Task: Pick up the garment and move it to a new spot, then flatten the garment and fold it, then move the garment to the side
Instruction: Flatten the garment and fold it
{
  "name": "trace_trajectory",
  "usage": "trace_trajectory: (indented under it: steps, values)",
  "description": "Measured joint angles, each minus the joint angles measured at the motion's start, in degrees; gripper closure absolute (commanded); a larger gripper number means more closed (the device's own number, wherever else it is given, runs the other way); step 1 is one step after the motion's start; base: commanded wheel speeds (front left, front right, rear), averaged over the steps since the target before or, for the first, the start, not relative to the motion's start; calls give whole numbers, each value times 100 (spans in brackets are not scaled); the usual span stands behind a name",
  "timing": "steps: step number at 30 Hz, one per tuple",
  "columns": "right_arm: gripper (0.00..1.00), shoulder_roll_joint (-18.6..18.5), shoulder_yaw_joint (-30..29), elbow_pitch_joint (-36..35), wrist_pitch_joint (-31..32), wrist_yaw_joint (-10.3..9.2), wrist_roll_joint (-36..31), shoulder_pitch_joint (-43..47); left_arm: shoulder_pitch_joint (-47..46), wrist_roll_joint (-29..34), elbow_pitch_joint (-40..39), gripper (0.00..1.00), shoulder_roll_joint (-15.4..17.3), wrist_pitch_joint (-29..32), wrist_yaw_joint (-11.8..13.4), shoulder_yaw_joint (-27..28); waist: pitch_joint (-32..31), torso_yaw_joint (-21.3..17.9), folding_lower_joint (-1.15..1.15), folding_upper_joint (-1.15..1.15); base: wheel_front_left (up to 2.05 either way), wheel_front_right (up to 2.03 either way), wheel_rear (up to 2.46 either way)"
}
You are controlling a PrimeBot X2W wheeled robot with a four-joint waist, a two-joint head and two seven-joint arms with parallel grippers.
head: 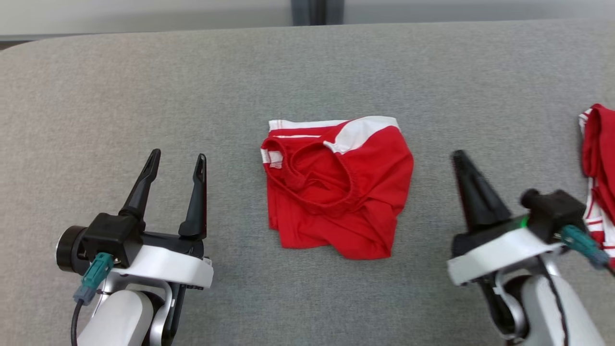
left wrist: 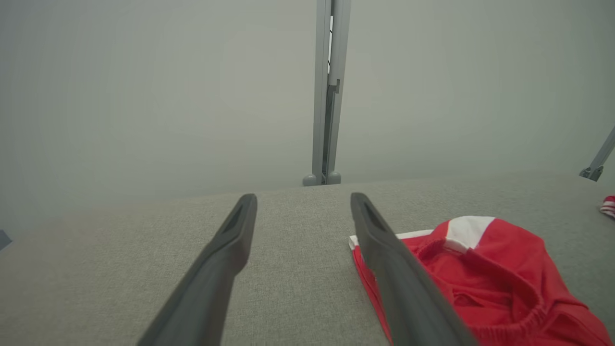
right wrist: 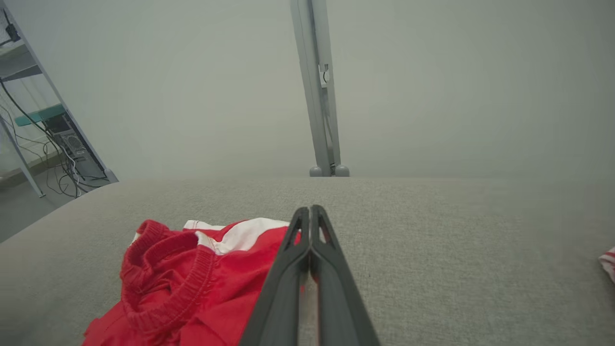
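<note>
The garment (head: 338,187) is a red pair of shorts with white trim, lying crumpled in the middle of the grey fabric surface (head: 307,72). My left gripper (head: 177,161) hovers open to its left, fingers spread with nothing between them. In the left wrist view the garment (left wrist: 485,278) lies just right of the left gripper (left wrist: 302,204). My right gripper (head: 460,157) sits right of the garment, its fingers pressed together and empty. Through the right wrist view the shut right gripper (right wrist: 310,211) points past the garment (right wrist: 192,283), which lies at the lower left.
A second red and white cloth (head: 598,168) lies at the surface's right edge. A grey metal post (left wrist: 327,96) stands behind the far edge. A shelf frame with cables (right wrist: 53,139) stands on the floor off the left end.
</note>
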Motion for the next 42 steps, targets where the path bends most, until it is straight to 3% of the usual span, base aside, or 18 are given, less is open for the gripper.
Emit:
trace_trajectory:
  steps: [7,17,34,42]
  values:
    - [100,10,898,1200,0,0,234,-664,-116,-4,143,0,-155,-59,-71,-126,127,293,0,0,0,0,0]
    - [100,-32,1701,2642,18,0,452,-1347,-250,-52,393,0,-312,-185,-177,-205,232,572,0,0,0,0,0]
    - [100,27,3493,3333,-240,0,1596,-2363,-391,-86,648,0,-436,-285,-294,-270,269,772,0,0,0,0,0]
    - [100,31,3816,3334,-588,0,2008,-2554,-404,-103,738,0,-453,-294,-318,-236,230,717,0,0,0,0,0]
